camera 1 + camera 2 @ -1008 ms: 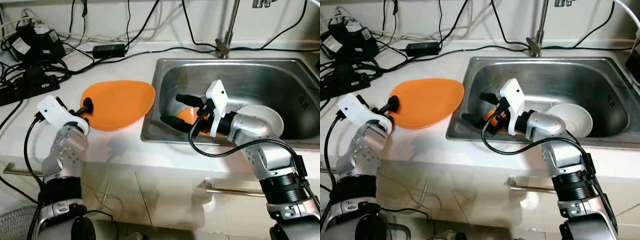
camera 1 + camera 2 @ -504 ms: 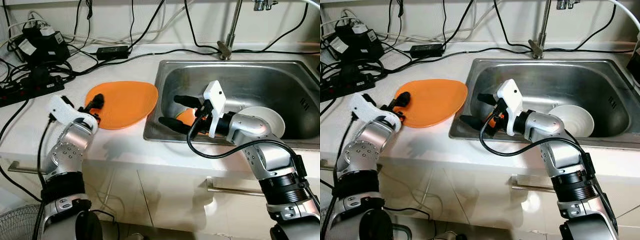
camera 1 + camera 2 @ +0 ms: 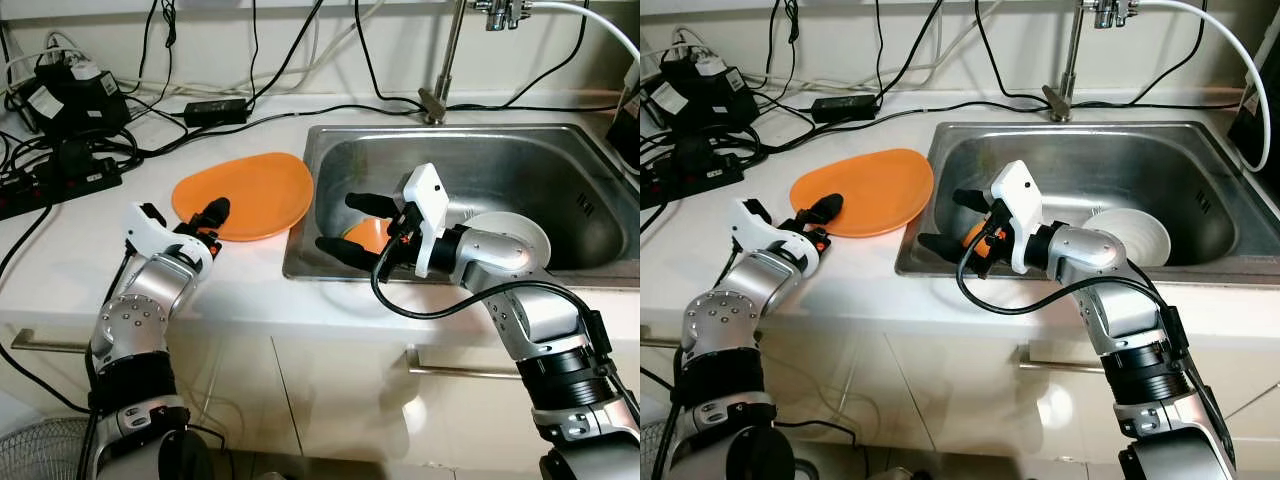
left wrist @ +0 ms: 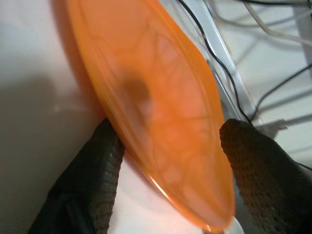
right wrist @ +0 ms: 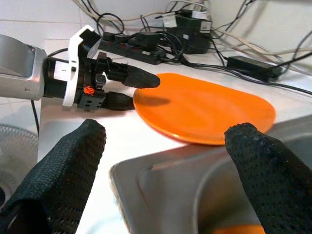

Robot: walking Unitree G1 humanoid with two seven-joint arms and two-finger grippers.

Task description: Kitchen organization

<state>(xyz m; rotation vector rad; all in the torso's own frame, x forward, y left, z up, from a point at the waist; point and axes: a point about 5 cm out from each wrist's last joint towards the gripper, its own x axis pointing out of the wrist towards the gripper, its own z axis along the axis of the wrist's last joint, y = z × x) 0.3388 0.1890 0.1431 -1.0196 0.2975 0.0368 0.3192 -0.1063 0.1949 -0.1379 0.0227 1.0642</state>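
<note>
An orange plate (image 3: 245,190) lies flat on the white counter, just left of the sink (image 3: 500,160). My left gripper (image 3: 212,221) is at the plate's near-left rim, open, with one finger over the plate and the other low beside it. In the left wrist view the plate's rim (image 4: 161,122) passes between the two fingers (image 4: 92,185). My right gripper (image 3: 335,221) hangs open over the sink's left end and holds nothing. Behind it in the basin sits a small orange dish (image 3: 366,235). A white bowl (image 3: 1135,235) rests further right, partly hidden by my right arm.
A faucet (image 3: 440,60) stands behind the sink, with a white hose (image 3: 590,20) at the top right. Power strips, adapters and tangled cables (image 3: 60,160) crowd the back left of the counter. A dark object (image 3: 630,130) sits at the right edge.
The camera has shifted. My left gripper has moved right, so its upper finger now reaches further over the plate's rim. The right gripper has hardly moved.
</note>
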